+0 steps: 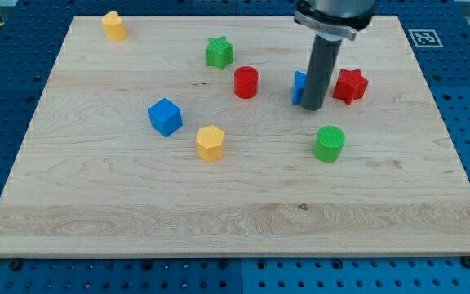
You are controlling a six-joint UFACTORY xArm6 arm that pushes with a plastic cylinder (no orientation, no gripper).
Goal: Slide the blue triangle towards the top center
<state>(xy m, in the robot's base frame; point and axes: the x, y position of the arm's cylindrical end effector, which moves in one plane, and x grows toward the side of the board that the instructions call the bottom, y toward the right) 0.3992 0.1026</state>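
Note:
The blue triangle (299,87) lies right of the board's middle, mostly hidden behind my rod; only its left edge shows. My tip (313,107) rests on the board right against the triangle's lower right side. A red star (350,85) sits just right of the rod. A red cylinder (246,82) stands to the triangle's left.
A green star (219,52) lies toward the view's top centre. A yellow block (114,25) is at the top left. A blue cube (166,116) and a yellow hexagonal block (210,143) sit left of centre. A green cylinder (330,144) lies below the tip.

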